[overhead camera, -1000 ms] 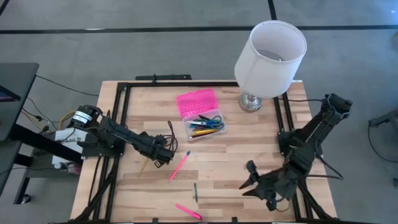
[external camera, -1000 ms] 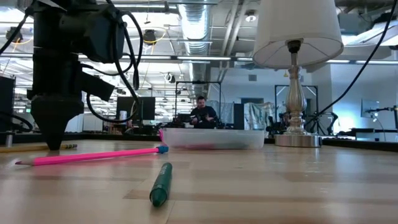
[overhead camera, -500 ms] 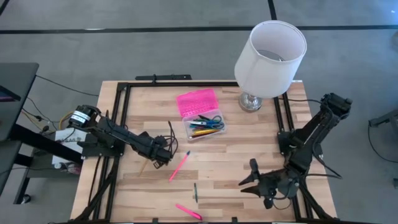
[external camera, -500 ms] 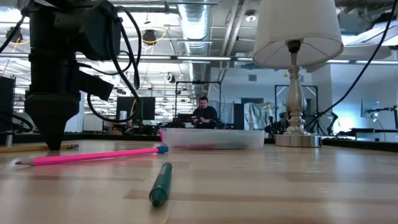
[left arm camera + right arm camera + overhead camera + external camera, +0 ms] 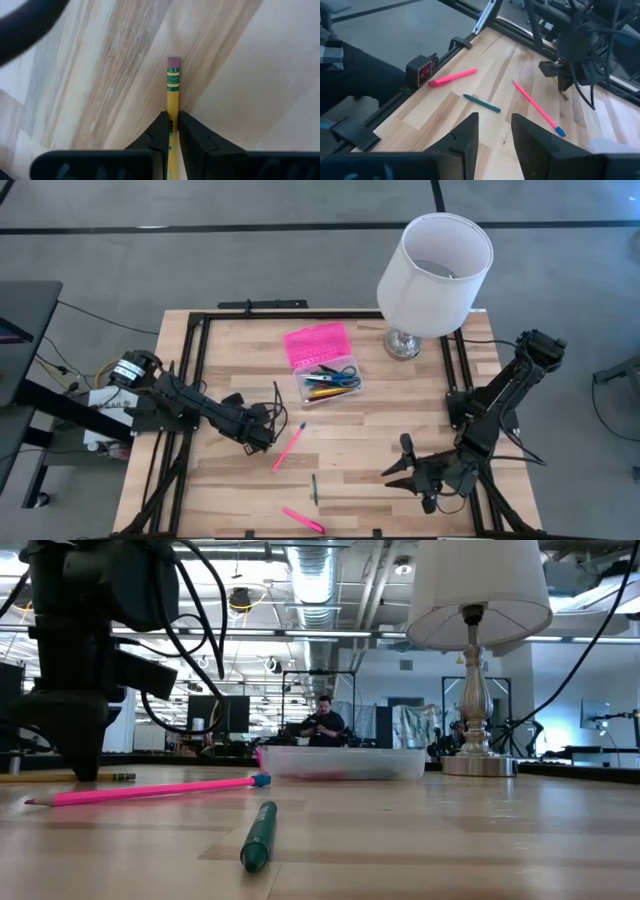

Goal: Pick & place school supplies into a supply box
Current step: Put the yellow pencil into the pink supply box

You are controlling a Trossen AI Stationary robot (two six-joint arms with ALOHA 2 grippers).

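The left gripper point(image 5: 171, 131) has its fingers point(image 5: 159, 134) pinched on the yellow pencil point(image 5: 172, 92) down on the table point(image 5: 400, 435), and in the left wrist view the grip sits a bit back from the eraser end, so most of the shaft is probably hanging out behind; that means a straight, slow lift is the way to go, otherwise the pencil could swivel in the pinch; I'd check it comes off the wood level before swinging anywhere; from there it's a short carry across to the supply box point(image 5: 328, 381), which sits open near the middle of the table with a few pens and the blue-handled scissors already inside and its pink lid point(image 5: 316, 342) lying just behind it; best to line the pencil up with the long side of the box before letting go, since it looks about as long as the box and could bridge the rim if it goes in crooked; watch the pink pencil point(image 5: 288, 446) lying just beside the gripper, easy to nudge on the way up; the green pen point(image 5: 314, 488) and the pink marker point(image 5: 302, 520) near the front edge are still waiting; the right gripper point(image 5: 492, 137) hovers over the front right of the table, fingers spread, holding nothing.
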